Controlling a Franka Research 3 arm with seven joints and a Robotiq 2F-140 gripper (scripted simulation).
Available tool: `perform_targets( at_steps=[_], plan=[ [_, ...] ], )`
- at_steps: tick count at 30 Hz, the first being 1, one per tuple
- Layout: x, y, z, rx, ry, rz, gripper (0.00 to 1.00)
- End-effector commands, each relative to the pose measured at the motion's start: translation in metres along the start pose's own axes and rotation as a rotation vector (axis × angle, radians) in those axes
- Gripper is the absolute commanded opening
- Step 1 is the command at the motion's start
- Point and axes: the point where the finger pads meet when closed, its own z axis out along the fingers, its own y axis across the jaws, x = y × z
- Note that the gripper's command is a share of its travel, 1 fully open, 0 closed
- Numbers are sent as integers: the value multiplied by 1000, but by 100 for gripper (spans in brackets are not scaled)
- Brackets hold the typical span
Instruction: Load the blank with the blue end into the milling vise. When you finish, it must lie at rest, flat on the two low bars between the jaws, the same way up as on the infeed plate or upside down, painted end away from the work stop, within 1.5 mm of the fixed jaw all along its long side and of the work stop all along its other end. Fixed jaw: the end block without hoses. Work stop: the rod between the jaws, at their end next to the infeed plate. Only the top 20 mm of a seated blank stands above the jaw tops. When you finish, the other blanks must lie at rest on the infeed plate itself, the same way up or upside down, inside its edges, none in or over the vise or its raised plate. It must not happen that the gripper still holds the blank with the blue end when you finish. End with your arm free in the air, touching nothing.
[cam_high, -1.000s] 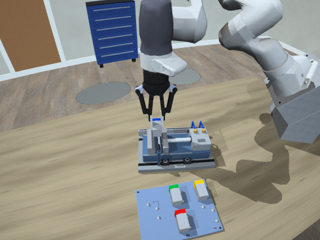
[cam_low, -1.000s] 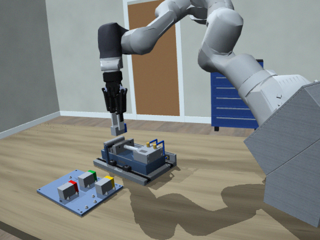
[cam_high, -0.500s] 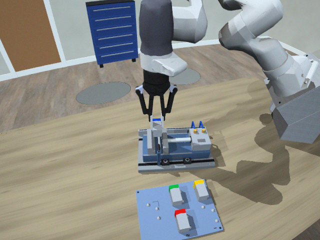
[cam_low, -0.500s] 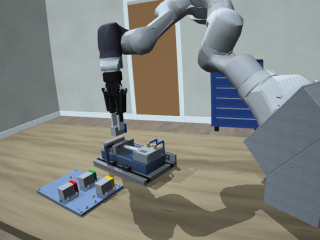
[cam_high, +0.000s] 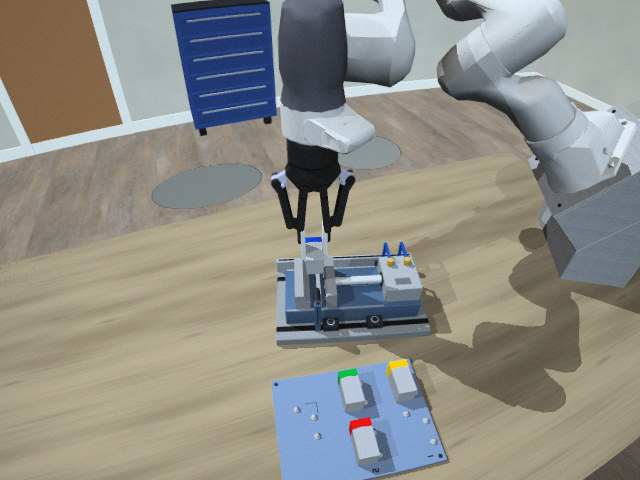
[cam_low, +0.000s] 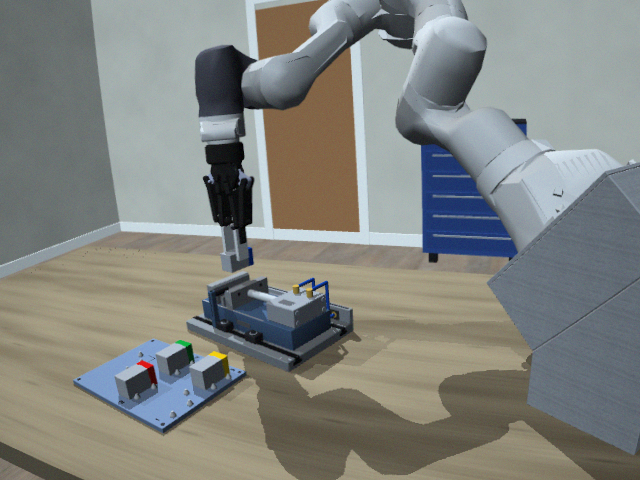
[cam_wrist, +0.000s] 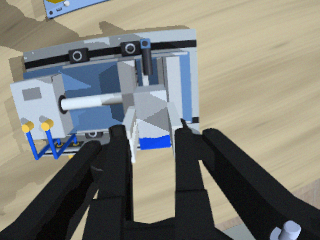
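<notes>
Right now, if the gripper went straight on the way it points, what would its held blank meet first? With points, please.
Probably the milling vise (cam_high: 402, 281) (cam_low: 294, 312) (cam_wrist: 37, 110): the gripper (cam_high: 313, 237) (cam_low: 235, 238) (cam_wrist: 152, 116) points down above its jaw end. Depth is unclear, so I cannot tell whether the blank (cam_high: 314, 258) (cam_low: 232, 261) (cam_wrist: 151, 107) would enter the gap.

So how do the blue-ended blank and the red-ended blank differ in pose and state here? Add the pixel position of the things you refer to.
The blue-ended blank (cam_high: 314, 253) (cam_low: 233, 260) (cam_wrist: 151, 112) is held in the gripper (cam_high: 313, 238) (cam_low: 235, 238) (cam_wrist: 152, 116), above the milling vise; the red-ended blank (cam_high: 365, 445) (cam_low: 132, 381) rests on the infeed plate (cam_high: 302, 457) (cam_low: 103, 375). The first has a blue end, the second a red one. Both are grey blocks, painted at one end.
</notes>
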Motion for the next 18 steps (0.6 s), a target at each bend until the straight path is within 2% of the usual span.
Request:
perform_targets(
  at_steps=[1,13,18],
  plan=[
    [3,1,-2,-1,4,7,0],
    [3,1,-2,-1,4,7,0],
    [2,0,30,-1,4,7,0]
  ],
)
